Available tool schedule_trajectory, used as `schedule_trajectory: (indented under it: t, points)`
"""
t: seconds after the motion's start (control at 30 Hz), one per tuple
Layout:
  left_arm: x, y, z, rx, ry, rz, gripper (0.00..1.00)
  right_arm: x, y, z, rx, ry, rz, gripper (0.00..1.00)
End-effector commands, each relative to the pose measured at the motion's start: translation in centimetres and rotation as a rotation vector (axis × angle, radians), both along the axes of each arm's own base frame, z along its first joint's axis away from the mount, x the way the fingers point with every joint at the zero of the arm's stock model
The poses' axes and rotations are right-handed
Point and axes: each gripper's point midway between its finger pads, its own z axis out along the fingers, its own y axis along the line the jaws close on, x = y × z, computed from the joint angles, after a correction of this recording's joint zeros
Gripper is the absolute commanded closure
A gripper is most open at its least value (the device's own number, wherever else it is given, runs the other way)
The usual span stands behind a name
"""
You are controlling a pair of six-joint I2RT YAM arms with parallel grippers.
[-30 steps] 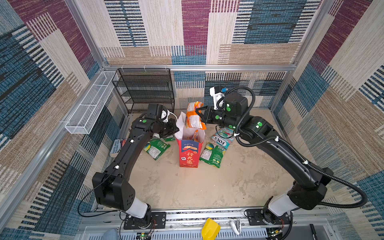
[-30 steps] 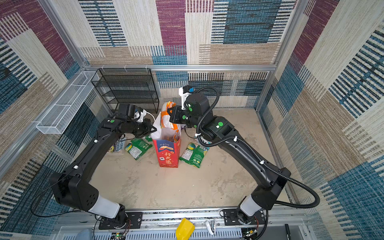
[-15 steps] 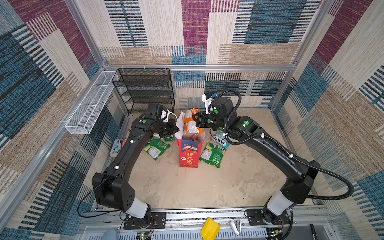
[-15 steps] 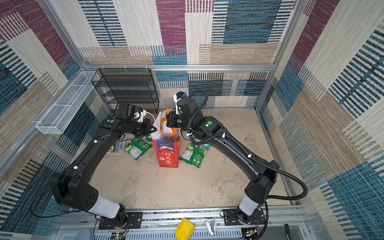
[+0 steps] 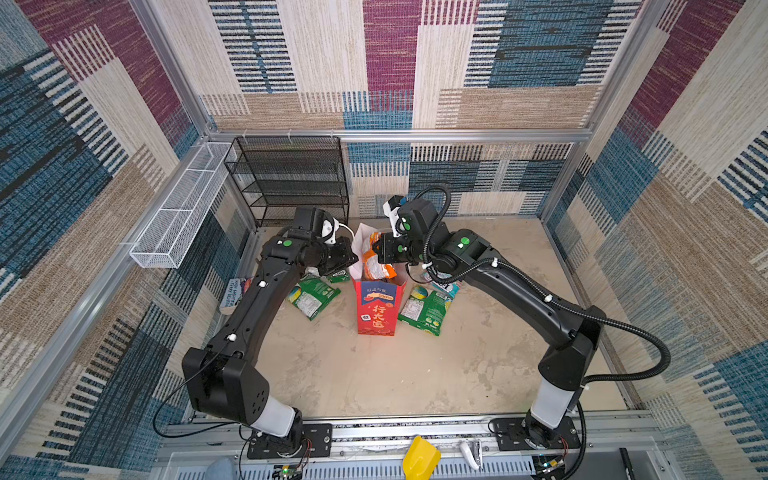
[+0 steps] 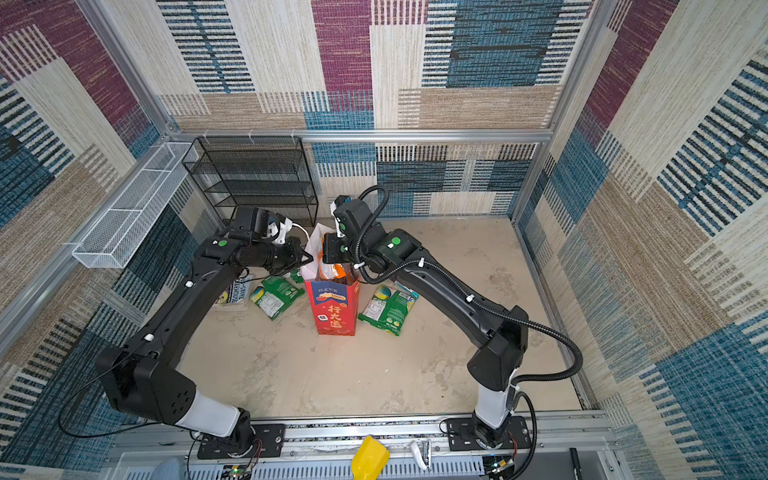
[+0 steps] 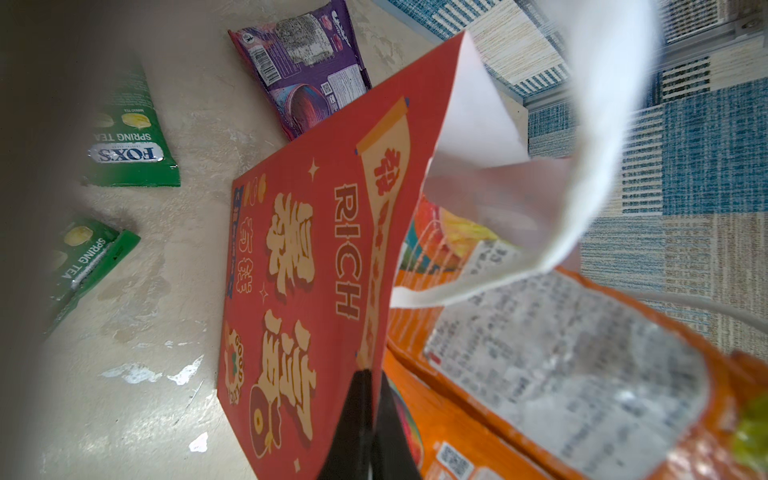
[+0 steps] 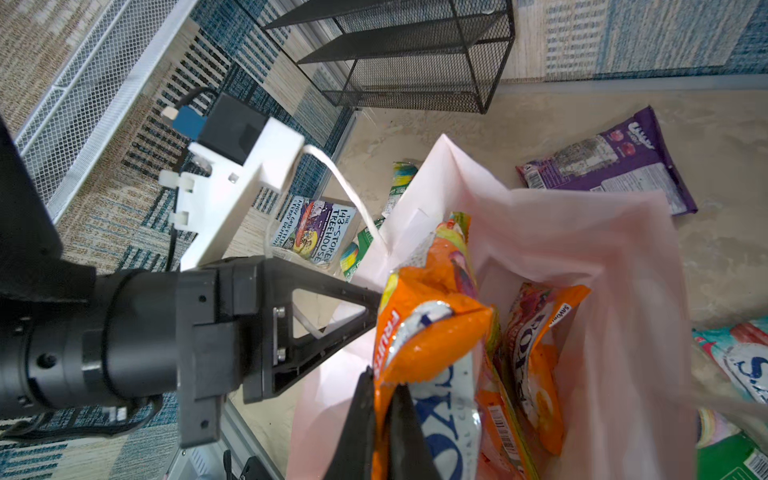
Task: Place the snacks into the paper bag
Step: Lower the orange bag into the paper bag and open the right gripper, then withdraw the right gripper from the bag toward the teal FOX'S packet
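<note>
The red paper bag (image 5: 376, 309) (image 6: 332, 311) stands upright mid-floor, mouth open. My left gripper (image 5: 353, 259) (image 7: 372, 376) is shut on the bag's left rim (image 7: 374, 257), holding it wide. My right gripper (image 5: 379, 251) (image 8: 384, 384) is shut on an orange snack pouch (image 8: 432, 332) (image 6: 332, 270) whose lower part hangs inside the bag's mouth. A pink-orange pouch (image 8: 536, 345) lies deeper in the bag. On the floor are green pouches (image 5: 311, 295) (image 5: 424, 309), a purple pouch (image 8: 611, 162) behind the bag, and a teal pouch (image 5: 444, 284) under the right arm.
A flat book (image 5: 235, 293) (image 8: 316, 228) lies at the left wall beside the left arm. A black wire shelf (image 5: 291, 178) stands in the back left corner. A white wire basket (image 5: 183, 208) hangs on the left wall.
My right gripper has carried the orange pouch left and down from above the bag into its mouth. The left gripper has kept its hold on the rim.
</note>
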Motion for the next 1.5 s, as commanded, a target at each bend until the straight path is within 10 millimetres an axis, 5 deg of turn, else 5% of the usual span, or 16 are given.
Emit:
schedule_trajectory:
  t: [0.0,0.27,0.57,1.17,1.47]
  points:
    - [0.3,-0.2,0.8,-0.016,-0.029,-0.008,1.00,0.0,0.7,0.3,0.012,-0.006,0.025,0.99]
    - [0.2,-0.2,0.8,-0.014,-0.030,-0.003,1.00,0.2,1.6,-1.4,-0.014,0.028,0.041,0.88]
    - [0.3,0.1,0.5,-0.002,-0.025,0.008,1.00,-0.3,1.8,2.7,0.028,-0.039,0.087,0.63]
    - [0.2,0.7,-0.1,0.034,0.000,0.029,1.00,-1.5,-3.4,10.3,0.016,-0.204,0.030,0.17]
    - [0.2,0.9,-0.2,0.050,0.000,0.037,1.00,-1.1,-8.5,10.5,0.028,-0.194,-0.043,0.09]
